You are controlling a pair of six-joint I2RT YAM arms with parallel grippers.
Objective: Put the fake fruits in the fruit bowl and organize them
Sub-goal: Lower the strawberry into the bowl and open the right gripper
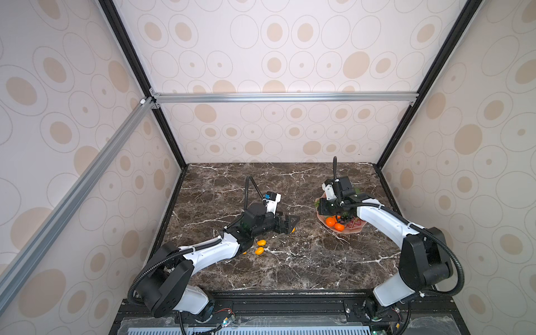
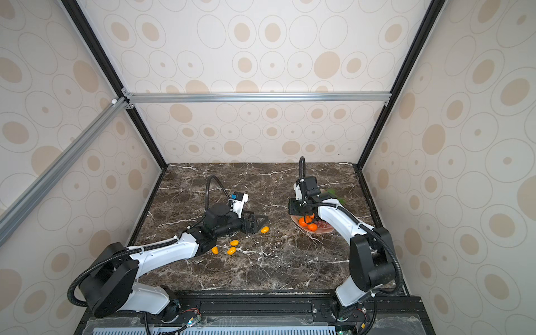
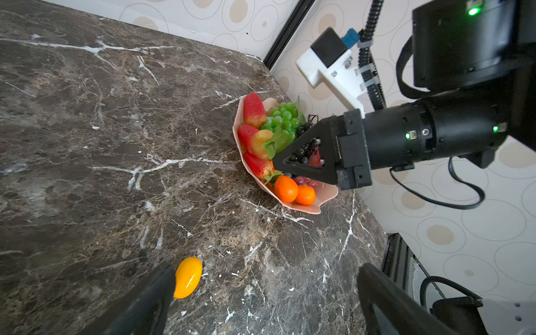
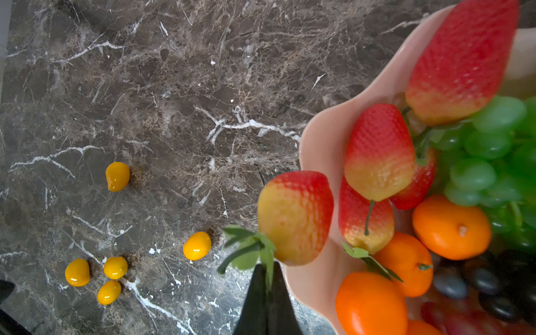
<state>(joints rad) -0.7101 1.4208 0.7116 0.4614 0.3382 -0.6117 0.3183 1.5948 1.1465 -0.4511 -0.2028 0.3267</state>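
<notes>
- right gripper [image 4: 266, 272]: jaws closed on the green leaves of a strawberry [image 4: 295, 217], which hangs at the rim of the fruit bowl [image 4: 319, 145]
- left gripper [image 3: 266, 271]: jaws spread wide, holding nothing, low over the marble table [image 3: 116, 145]; a yellow oval fruit [image 3: 188, 277] lies just beside one finger
- bowl holds more strawberries, oranges [image 4: 451, 226], green grapes [image 4: 487, 142] and dark grapes [image 4: 487, 281]
- five yellow ovals in all lie on the table, outside the bowl

Fruit bowl [image 1: 353, 229] right of oval fruits [image 1: 259, 250]
</notes>
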